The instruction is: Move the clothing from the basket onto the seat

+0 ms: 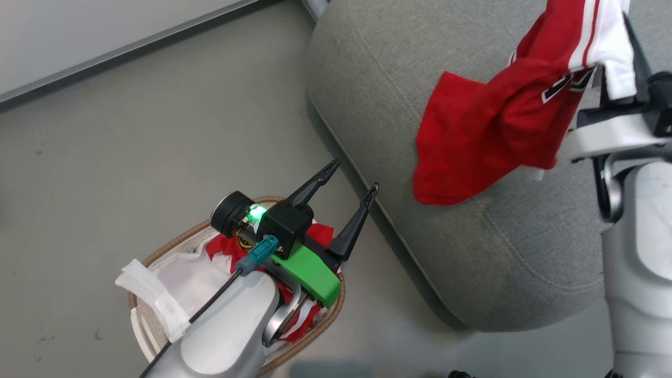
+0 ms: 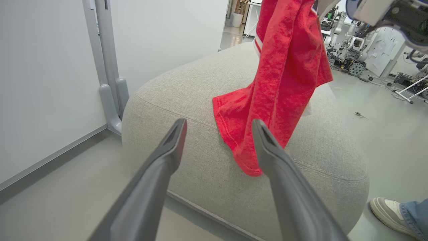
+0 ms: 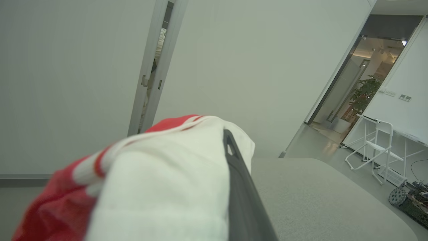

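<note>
My right gripper (image 1: 627, 31) is shut on the red jersey (image 1: 488, 131), holding it up over the grey seat (image 1: 472, 252). The jersey hangs down and its lower hem reaches the cushion. In the right wrist view its white trim (image 3: 160, 187) bunches over my right gripper (image 3: 224, 140), hiding one finger. My left gripper (image 1: 356, 174) hangs open and empty above the basket (image 1: 173, 244), which stands on the floor beside the seat. More red and white clothing (image 1: 320, 233) lies in the basket, partly under my left arm. In the left wrist view, my left gripper (image 2: 219, 124) points toward the jersey (image 2: 284, 67) and seat (image 2: 200, 187).
Something white reaches over the basket's left rim. Grey floor (image 1: 157, 131) spreads left of the seat up to a wall. A person's shoe (image 2: 388, 211) stands by the seat's near end. A metal frame post (image 2: 110, 93) rises behind the seat.
</note>
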Tool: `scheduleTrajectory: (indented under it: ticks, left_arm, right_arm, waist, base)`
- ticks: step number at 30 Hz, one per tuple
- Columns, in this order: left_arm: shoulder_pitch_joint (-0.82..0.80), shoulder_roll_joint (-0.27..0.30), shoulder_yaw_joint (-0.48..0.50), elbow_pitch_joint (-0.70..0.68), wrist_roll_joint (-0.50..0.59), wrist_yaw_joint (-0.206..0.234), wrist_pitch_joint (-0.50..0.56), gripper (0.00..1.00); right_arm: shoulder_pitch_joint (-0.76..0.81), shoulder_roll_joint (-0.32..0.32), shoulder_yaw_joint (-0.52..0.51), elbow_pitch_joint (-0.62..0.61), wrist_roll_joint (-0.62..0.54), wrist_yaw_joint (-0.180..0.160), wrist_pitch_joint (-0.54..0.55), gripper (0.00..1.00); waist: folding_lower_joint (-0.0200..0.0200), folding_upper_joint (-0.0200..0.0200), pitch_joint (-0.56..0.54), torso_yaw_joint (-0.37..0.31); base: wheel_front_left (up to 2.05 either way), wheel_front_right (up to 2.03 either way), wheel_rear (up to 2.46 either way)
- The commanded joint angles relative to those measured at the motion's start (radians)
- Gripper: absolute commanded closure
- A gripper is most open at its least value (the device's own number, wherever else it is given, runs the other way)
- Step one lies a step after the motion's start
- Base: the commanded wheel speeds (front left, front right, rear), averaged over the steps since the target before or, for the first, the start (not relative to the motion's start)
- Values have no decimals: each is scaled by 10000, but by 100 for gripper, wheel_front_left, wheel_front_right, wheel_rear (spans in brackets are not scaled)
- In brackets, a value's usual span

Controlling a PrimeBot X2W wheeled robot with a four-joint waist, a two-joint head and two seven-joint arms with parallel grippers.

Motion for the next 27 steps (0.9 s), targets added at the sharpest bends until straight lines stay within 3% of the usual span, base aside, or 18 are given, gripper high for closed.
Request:
scheduleTrajectory:
  ticks: [1, 10, 16, 21, 27]
  left_arm:
    - [-228, 10, -16, -39, 98, -33, -5, 0]
    - [-736, -24, -121, -240, 257, -33, -5, 0]
    - [-881, 55, -8, -467, 409, -34, -5, 0]
    - [-1061, 110, 62, -551, 598, -34, -5, 0]
    - [-1160, 152, 159, -500, 705, -34, -5, 0]
  right_arm:
    - [-462, -318, -108, -74, -42, -15, -53, 100]
    - [-3315, -3144, -834, -139, -203, -15, -51, 100]
    - [-4488, -4266, -1522, 366, -232, -14, 139, 100]
    - [-4348, -4452, -2158, 1685, -414, -14, 178, 100]
    - [-3399, -3828, -2459, 3604, -865, -14, 30, 100]
  waist:
    - [-1, 28, 603, 686]
    - [-1, 28, 2097, 2534]
    - [-1, 28, 2874, 3194]
    - [-1, 28, 3423, 3380]
    - [-1, 28, 3832, 3267]
  base:
    - [0, 0, 0]
    - [0, 0, 0]
    - [0, 0, 0]
    - [0, 0, 0]
    - [0, 0, 0]
